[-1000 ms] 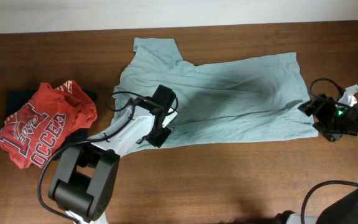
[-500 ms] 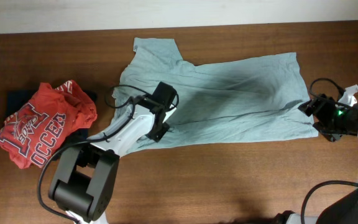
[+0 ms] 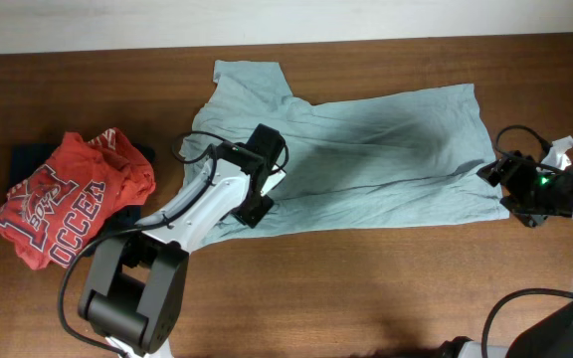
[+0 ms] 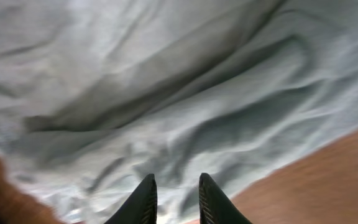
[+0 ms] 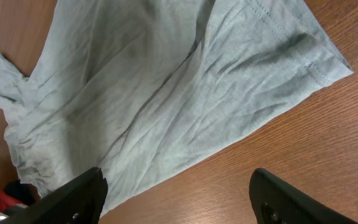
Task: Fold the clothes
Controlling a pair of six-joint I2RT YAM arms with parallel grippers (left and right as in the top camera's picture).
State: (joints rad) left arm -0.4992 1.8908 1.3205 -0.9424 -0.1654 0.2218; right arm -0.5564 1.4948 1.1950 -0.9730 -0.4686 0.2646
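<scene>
The pale grey-teal T-shirt (image 3: 366,149) lies spread and wrinkled across the back middle of the table. My left gripper (image 3: 255,209) hovers over its near left edge. In the left wrist view its fingers (image 4: 176,190) stand a narrow gap apart above the blurred cloth (image 4: 166,93), with nothing seen pinched between them. My right gripper (image 3: 505,189) sits at the shirt's right hem. In the right wrist view it is wide open (image 5: 179,186) over bare wood, just off the cloth (image 5: 154,93).
A crumpled red printed shirt (image 3: 63,199) lies at the left on top of a dark navy garment (image 3: 28,159). Bare wooden tabletop (image 3: 386,288) runs along the front. The back wall edge is close behind the T-shirt's collar end.
The left gripper has shifted slightly further onto the shirt's left edge, its wrist turning a little. The right arm and the shirt's outline stay the same.
</scene>
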